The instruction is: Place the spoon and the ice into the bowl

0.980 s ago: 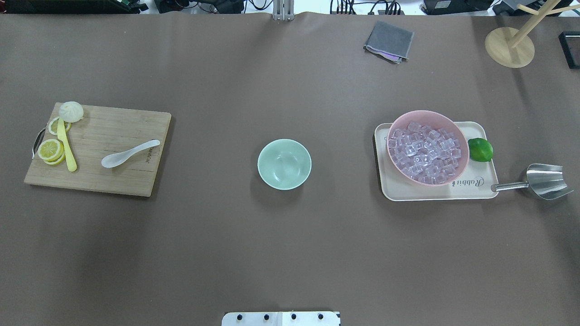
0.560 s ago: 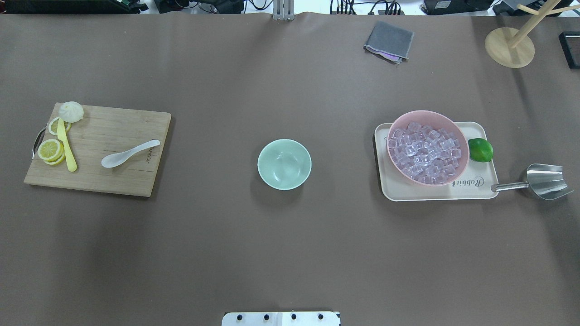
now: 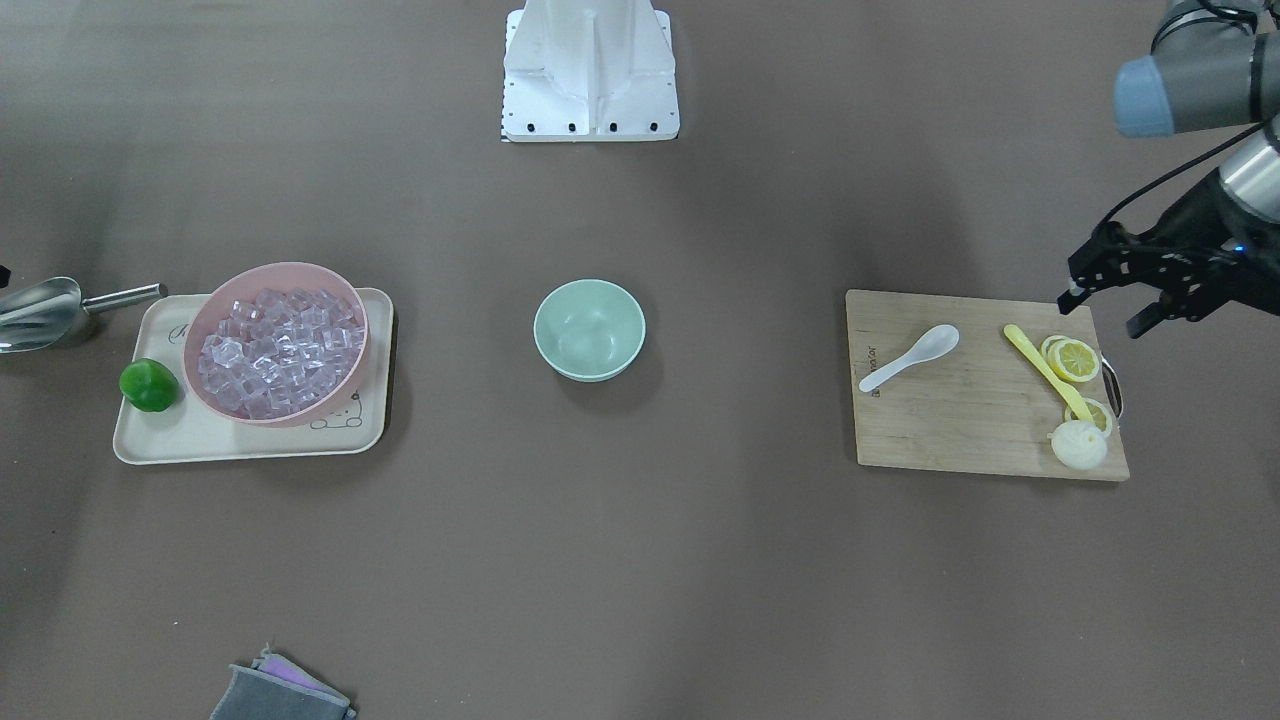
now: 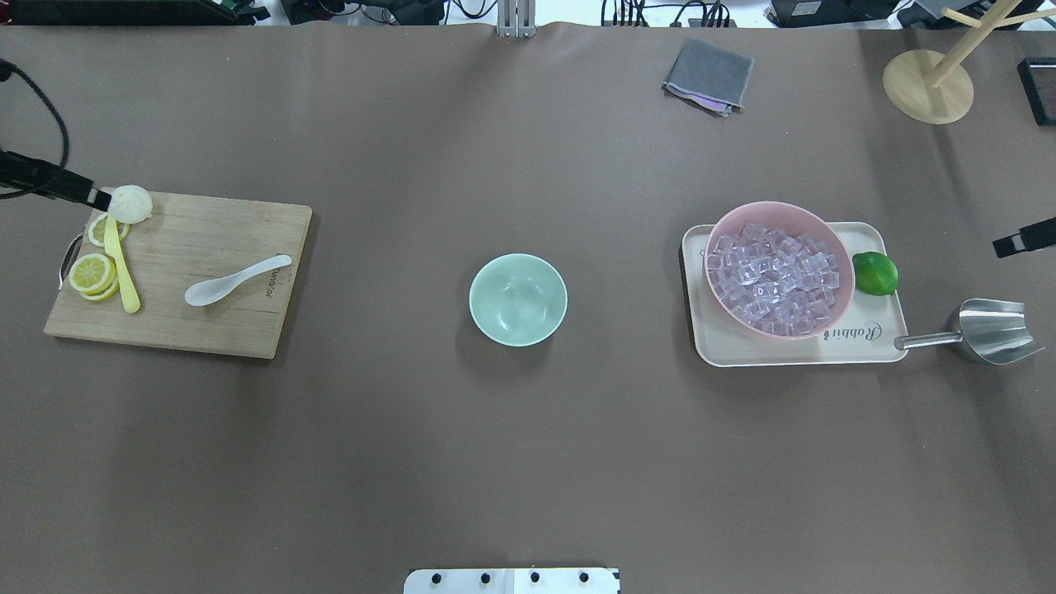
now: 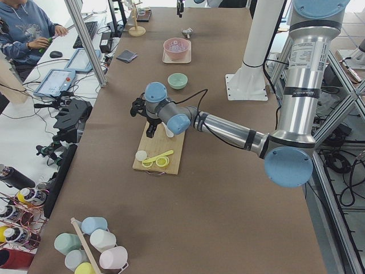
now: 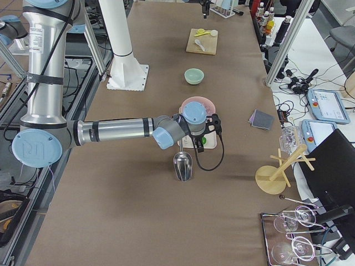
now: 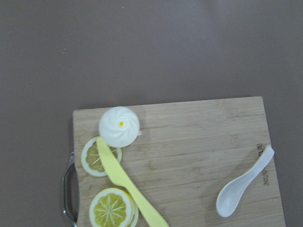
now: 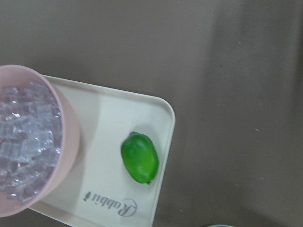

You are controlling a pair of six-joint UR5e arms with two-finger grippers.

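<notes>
The white spoon (image 4: 235, 280) lies on a wooden cutting board (image 4: 214, 235) at the left; it also shows in the front view (image 3: 908, 357) and the left wrist view (image 7: 241, 184). The mint-green bowl (image 4: 518, 299) stands empty at the table's middle. The ice (image 4: 775, 276), many clear cubes, fills a pink bowl (image 4: 780, 206) on the right. My left gripper (image 3: 1108, 308) hovers open over the board's outer far corner, away from the spoon. My right gripper (image 4: 1023, 239) shows only a tip at the right edge, beyond the tray; it is open.
The board also holds a yellow knife (image 4: 121, 268), lemon slices (image 4: 89, 274) and a white bun (image 4: 130, 203). The pink bowl and a lime (image 4: 874, 273) sit on a cream tray (image 4: 874, 342). A steel scoop (image 4: 990, 330) lies beside it. A grey cloth (image 4: 709, 76) and wooden stand (image 4: 928, 87) are far back.
Both grippers have come into the overhead view, the left at the left edge by the board, the right at the right edge. Nothing on the table has moved.
</notes>
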